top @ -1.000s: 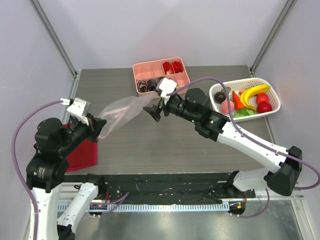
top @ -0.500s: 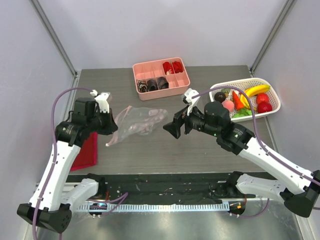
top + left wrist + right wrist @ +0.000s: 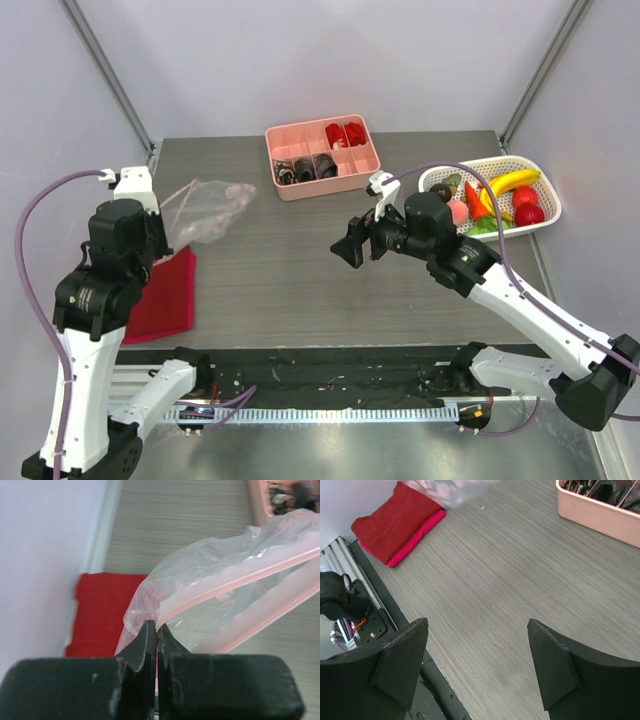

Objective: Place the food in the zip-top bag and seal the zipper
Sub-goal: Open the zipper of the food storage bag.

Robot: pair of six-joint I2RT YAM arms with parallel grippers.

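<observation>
Grey wood-grain laminate tabletop, grain running left to right, matte, evenly lit, shadows faint and soft. Plain pale lilac-white back wall panel rising at tabletop's far edge. Matching left side wall and right side wall along tabletop's left and right edges. Silver aluminium frame post at far-left corner, second post at far-right corner. Black strip along tabletop's near edge. Below it, white slotted cable duct, then brushed metal plate.

clear zip-top bag, seemingly empty, hangs left; colourful food sits far right.
</observation>
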